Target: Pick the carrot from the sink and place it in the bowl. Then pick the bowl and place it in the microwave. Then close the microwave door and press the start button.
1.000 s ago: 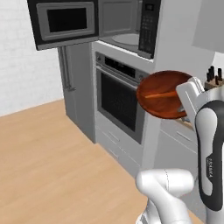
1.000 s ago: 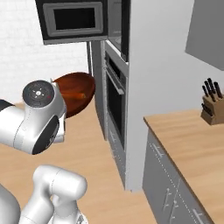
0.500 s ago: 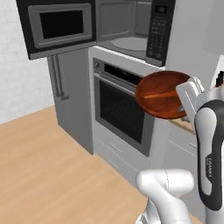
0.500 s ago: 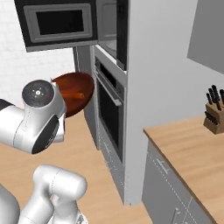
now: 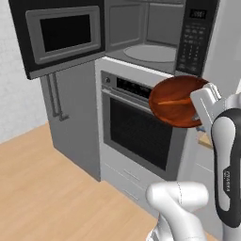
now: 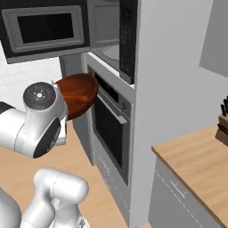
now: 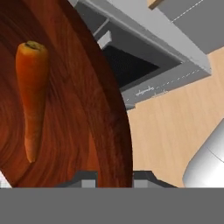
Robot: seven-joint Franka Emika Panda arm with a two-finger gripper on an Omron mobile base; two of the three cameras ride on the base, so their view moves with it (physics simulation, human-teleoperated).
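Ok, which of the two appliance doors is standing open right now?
The upper one: the microwave door is swung out to the left, showing the turntable. The oven door below sits shut, flush with its front.

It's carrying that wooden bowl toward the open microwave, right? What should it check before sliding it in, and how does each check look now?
1. Carrot lying inside the bowl: ok.
2. Jaws clamped on the bowl's rim: ok, seen in the hand view.
3. Microwave door swung open: ok.
4. Turntable bare, room for the bowl: ok.
5. Bowl raised to the microwave opening: not ok, it hangs lower, before the oven.
6. Bowl level enough to keep the carrot: ok.
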